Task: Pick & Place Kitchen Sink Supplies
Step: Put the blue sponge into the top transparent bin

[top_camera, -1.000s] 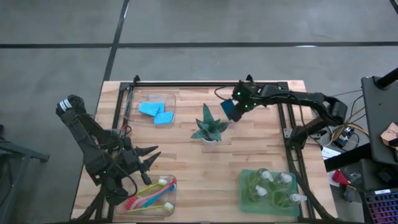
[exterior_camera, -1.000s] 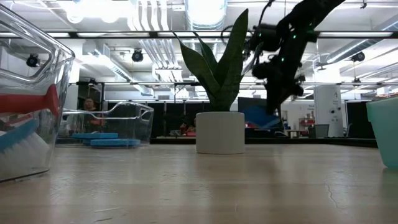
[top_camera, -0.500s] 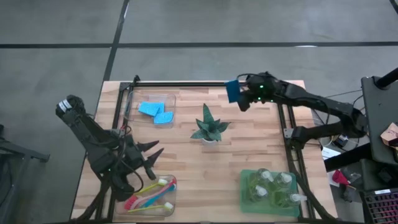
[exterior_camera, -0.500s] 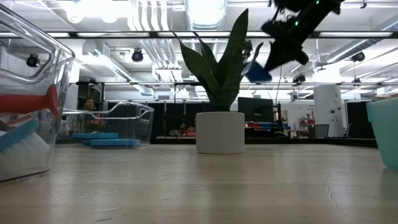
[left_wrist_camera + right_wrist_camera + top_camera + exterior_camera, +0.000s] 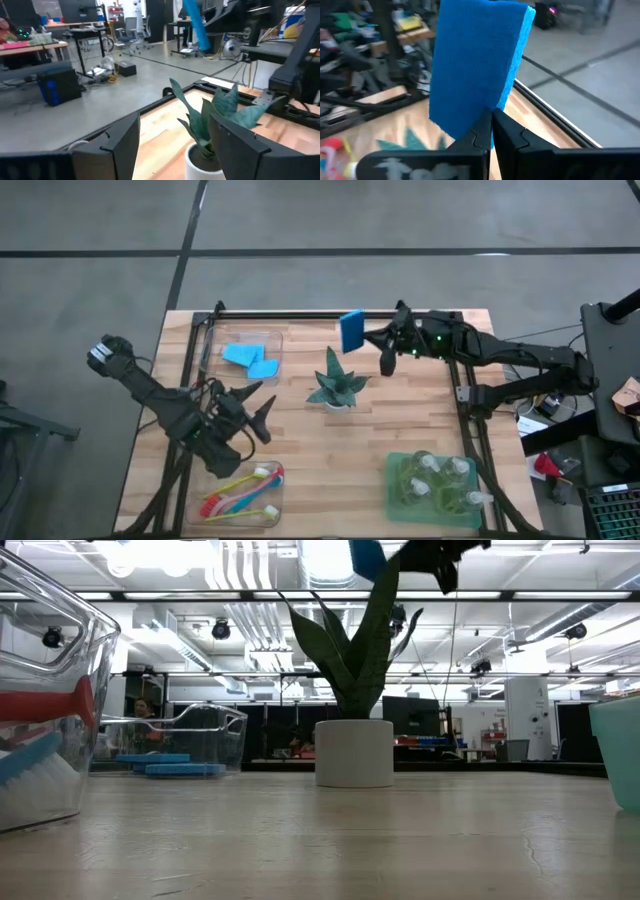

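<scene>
Even, bright light is cast from ceiling strip lights (image 5: 250,570), where glare is seen. Beyond the right gripper (image 5: 490,131), the room is blurred, perhaps by motion.

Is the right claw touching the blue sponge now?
Touching: the right wrist view shows the right claw shut on the blue sponge's lower edge.

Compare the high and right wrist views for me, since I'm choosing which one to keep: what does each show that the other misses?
Only the high view shows the left gripper open over bare table, the bottles in the green tray, and the sponge bin. Only the right wrist view shows the fingers pinching the sponge by its edge. Both show the right gripper holding that sponge aloft near the plant.
</scene>
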